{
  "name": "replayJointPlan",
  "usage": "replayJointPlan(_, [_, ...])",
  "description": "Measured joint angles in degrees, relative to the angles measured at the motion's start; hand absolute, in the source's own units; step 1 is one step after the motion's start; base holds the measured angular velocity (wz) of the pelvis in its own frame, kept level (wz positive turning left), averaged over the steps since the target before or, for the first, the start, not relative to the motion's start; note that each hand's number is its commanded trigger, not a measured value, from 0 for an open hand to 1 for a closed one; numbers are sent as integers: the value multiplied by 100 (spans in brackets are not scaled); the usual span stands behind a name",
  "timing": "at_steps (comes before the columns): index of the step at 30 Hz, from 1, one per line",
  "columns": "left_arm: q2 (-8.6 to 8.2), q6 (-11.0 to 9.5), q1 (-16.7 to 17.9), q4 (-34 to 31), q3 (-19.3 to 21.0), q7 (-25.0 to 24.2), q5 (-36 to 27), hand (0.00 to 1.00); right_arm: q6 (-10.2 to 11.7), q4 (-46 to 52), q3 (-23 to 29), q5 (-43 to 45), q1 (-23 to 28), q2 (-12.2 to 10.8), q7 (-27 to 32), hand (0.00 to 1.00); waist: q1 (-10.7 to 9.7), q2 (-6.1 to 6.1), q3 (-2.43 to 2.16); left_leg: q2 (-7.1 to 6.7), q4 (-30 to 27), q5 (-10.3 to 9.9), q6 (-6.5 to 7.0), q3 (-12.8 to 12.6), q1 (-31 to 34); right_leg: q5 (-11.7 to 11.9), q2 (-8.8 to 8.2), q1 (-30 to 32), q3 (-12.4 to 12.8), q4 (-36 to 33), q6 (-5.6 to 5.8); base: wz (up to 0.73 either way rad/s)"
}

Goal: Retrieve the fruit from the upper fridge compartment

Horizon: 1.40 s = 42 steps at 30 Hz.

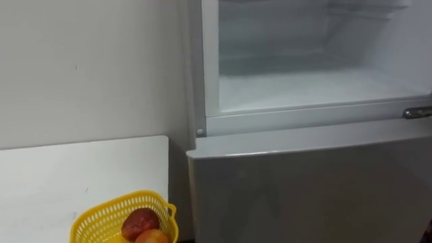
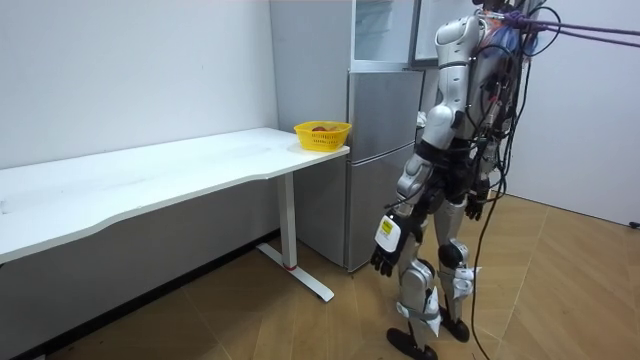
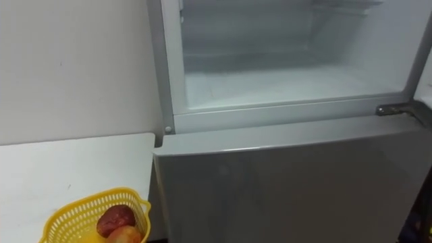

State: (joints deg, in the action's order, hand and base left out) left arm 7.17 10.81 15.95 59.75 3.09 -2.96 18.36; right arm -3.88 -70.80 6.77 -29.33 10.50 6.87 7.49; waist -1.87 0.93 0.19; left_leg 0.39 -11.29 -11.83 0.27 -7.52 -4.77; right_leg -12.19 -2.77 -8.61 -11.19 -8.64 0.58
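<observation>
L hand (image 2: 385, 262) hangs low, fingers relaxed; R hand (image 2: 472, 208) at side

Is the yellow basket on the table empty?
No, the yellow basket holds two reddish fruits, plain in the left eye view.

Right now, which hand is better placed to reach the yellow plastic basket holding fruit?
Left, probably. The yellow plastic basket sits on the white table at the robot's left, beside the grey fridge. Both the left hand and right hand hang at its sides.
</observation>
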Motion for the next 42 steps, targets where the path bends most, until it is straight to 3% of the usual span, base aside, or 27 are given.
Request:
replayJointPlan(1, [-6,-11,15,-15,50,1,-5,0,2,-54,118,-209,-11,0,0,0,-29,1,1,-3,0,0,0,7,-7,-1,0,-10,-5,2,2,6])
replayJointPlan(4, [-2,-43,99,-110,463,12,-10,0,-57,-97,1173,-1589,-48,33,197,0,-232,20,-1,-13,-15,-2,4,10,-49,-22,-9,-44,-17,4,9,3])
replayJointPlan(7, [-1,-92,162,-165,788,38,-7,0,-40,-14,1857,-2290,-114,64,410,0,-374,34,-6,-10,-41,-4,5,3,-51,-30,-14,-48,-8,-17,6,0])
replayJointPlan(10, [-3,-139,198,-242,1165,246,-52,0,-34,271,2867,-3479,-229,171,1009,0,-577,74,-21,-13,-34,-6,10,0,-49,-54,-21,-25,-13,-58,18,0])
replayJointPlan(16, [42,-167,256,-468,1268,387,-66,0,130,844,3586,-4151,-530,653,1983,0,-725,147,-42,-23,-14,-6,21,-32,9,-61,-25,86,37,-139,26,-3])
replayJointPlan(18, [53,-168,280,-610,1268,400,-78,0,230,1828,3838,-4179,-544,694,2486,0,-755,170,-38,-23,1,0,20,-50,41,-60,-27,158,46,-206,24,-5])
replayJointPlan(22, [116,-245,228,-724,1257,472,-67,0,559,2621,3960,-4366,-733,939,3001,0,-769,278,-40,-22,-8,1,17,-47,112,-61,-25,191,23,-171,23,2])
replayJointPlan(28, [117,-248,233,-916,1247,468,-78,0,703,3488,3962,-4774,-988,1116,3492,0,-706,362,-42,-7,-1,6,18,-132,221,-44,-21,391,58,-211,12,-6])
replayJointPlan(33, [108,-272,166,-884,1250,464,-77,0,965,4619,4012,-4895,-1318,1192,3641,0,-747,357,-41,-8,19,6,18,-179,216,-44,-20,374,58,-183,12,0])
replayJointPlan(42, [73,-577,192,-639,1251,457,-87,0,1161,6662,3950,-4889,-1375,1196,3228,0,-699,235,-48,-6,44,6,18,-227,269,-44,-21,475,105,-206,12,-2])
